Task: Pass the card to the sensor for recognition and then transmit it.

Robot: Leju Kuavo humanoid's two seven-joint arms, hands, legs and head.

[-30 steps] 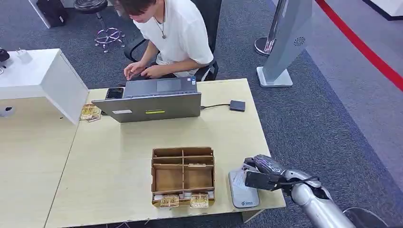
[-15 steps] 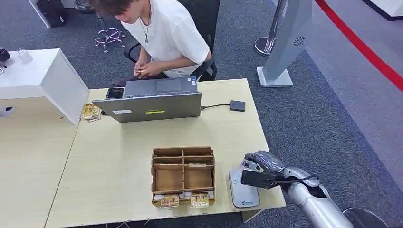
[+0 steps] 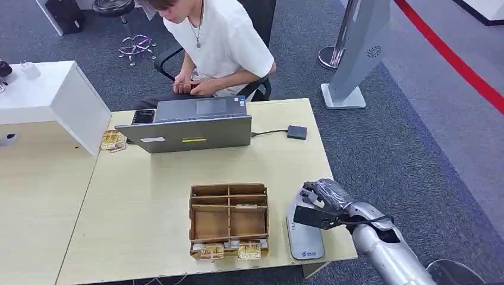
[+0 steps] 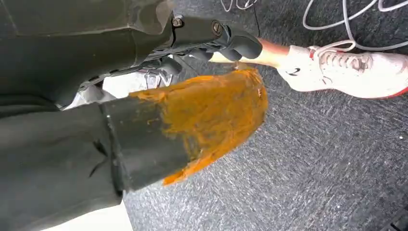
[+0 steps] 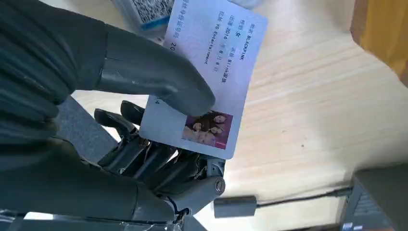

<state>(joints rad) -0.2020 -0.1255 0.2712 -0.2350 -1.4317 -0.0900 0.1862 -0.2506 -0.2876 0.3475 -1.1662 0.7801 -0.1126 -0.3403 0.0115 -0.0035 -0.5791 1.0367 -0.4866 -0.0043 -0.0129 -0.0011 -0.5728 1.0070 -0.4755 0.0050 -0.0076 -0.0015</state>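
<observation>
My right hand [image 3: 325, 199] is at the table's front right corner, and its thumb [image 5: 159, 82] and the fingers beneath pinch a white card [image 5: 211, 82] printed with text and a small photo. In the head view the card [image 3: 310, 217] shows as a small white patch at the fingertips just past the far end of the grey-white sensor pad [image 3: 304, 238]. The sensor's label [image 5: 144, 9] lies on the near side of the card's edge. My left hand [image 4: 226, 41] hangs down over the carpet, dark fingers loosely apart with nothing in them.
A brown cardboard divider box [image 3: 229, 219] stands left of the sensor. Farther back are an open laptop [image 3: 190, 127], a small black box [image 3: 296, 132] on a cable, and a seated person [image 3: 220, 41]. A person's white shoe [image 4: 346, 72] rests on the carpet.
My right hand has carried the card a little left and away from me, off past the far end of the sensor pad. The person shifted on the chair.
</observation>
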